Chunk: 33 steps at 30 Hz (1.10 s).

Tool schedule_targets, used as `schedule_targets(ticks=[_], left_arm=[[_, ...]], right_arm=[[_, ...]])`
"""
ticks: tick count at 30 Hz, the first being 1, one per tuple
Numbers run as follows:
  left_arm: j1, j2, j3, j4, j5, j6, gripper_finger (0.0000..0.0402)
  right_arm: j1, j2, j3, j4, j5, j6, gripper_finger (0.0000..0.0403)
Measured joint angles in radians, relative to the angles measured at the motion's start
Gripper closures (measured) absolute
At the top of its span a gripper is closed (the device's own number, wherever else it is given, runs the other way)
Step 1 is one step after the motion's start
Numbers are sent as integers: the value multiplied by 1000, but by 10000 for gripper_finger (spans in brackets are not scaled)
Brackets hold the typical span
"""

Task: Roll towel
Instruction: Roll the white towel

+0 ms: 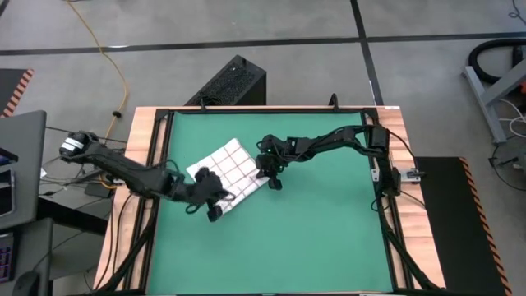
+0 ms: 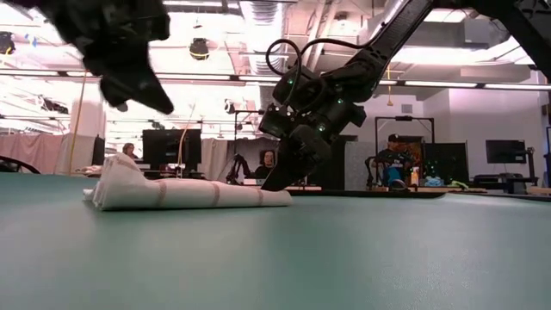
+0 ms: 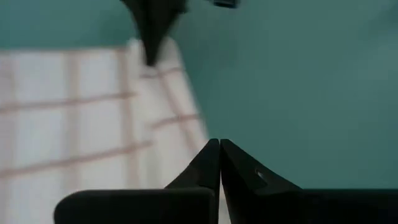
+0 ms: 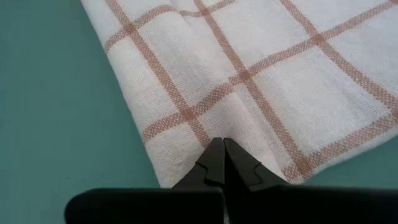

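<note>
Green mat point(image 1: 320, 238) carries the towel point(image 1: 231, 171) just left of centre, soft, light, folded flat; left gripper point(image 1: 215, 205) closed at its 7 o'clock corner, right gripper point(image 1: 274, 178) closed on the cloth at its 3 o'clock edge, likely best pinched there.

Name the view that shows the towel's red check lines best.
The right wrist view: the towel fills it, weave and lines crisp. The high view shows the whole grid, small. The left wrist view blurs it; the low view shows only its folded edge.
</note>
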Motion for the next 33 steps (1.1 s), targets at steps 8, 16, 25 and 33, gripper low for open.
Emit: schedule_targets(ticks=[8, 16, 25, 33], left_arm=[[-130, 70, -149, 231, -71, -232, 401], [-142, 154, -148, 157, -90, -261, 401], [-175, 160, -146, -14, -129, -387, 401], [-186, 160, -146, -44, -134, -419, 401]], right_arm=[[0, 0, 0, -1, 1, 4, 389], [0, 0, 0, 1, 3, 5, 389], [0, 1, 0, -3, 4, 5, 389], [0, 1, 0, -6, 6, 5, 389]])
